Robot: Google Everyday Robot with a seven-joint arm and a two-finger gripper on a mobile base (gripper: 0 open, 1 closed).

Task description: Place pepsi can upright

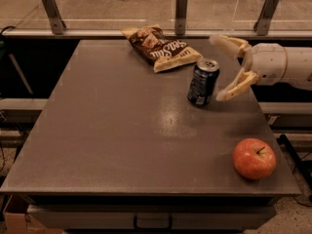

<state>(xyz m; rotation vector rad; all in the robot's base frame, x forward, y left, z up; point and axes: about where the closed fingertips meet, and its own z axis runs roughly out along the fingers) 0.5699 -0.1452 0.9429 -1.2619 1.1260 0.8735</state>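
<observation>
One pepsi can [203, 82] leans to the right beside the gripper [217, 68], jaws spread wide, arm cut off at the edge.

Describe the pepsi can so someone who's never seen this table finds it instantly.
On the grey table, look right of centre, just in front of the brown chip bag. The pepsi can leans to the right there, beside the open gripper. It is the only dark blue cylinder; the apple is red and round.
</observation>
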